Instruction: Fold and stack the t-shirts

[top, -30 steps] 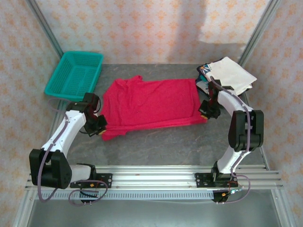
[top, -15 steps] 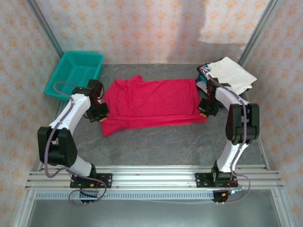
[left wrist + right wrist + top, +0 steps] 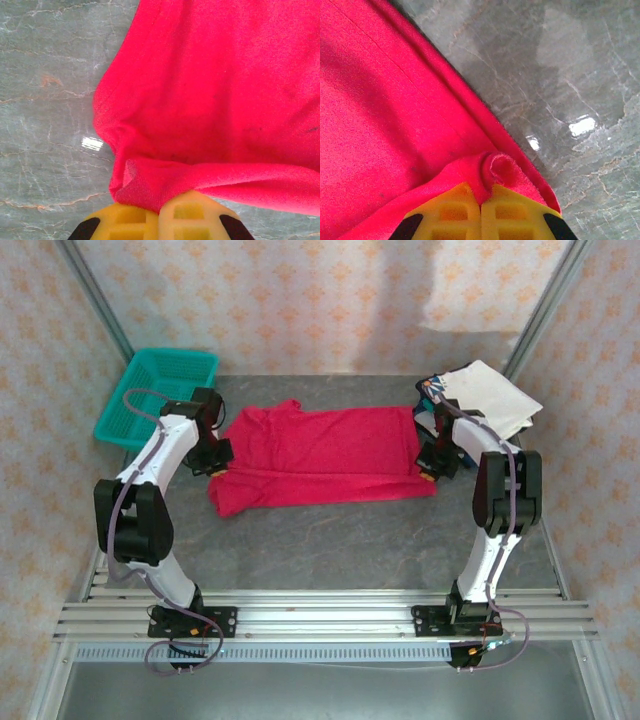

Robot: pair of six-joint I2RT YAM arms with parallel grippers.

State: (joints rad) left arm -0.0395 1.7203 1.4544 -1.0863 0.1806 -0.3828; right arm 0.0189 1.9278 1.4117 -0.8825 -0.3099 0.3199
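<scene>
Here, one red t-shirt (image 3: pixel 320 455) between two hands (image 3: pixel 215 466) (image 3: pixel 428 473)

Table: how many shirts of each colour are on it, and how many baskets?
Red shirt: 1
White shirt: 1
Dark printed shirt: 1 peeking out under the white one; more may be hidden there
Basket: 1
Total: 4

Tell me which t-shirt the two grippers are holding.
The red t-shirt, spread mid-table, pinched by the left gripper and right gripper at opposite ends; the white t-shirt lies folded at the far right.
</scene>
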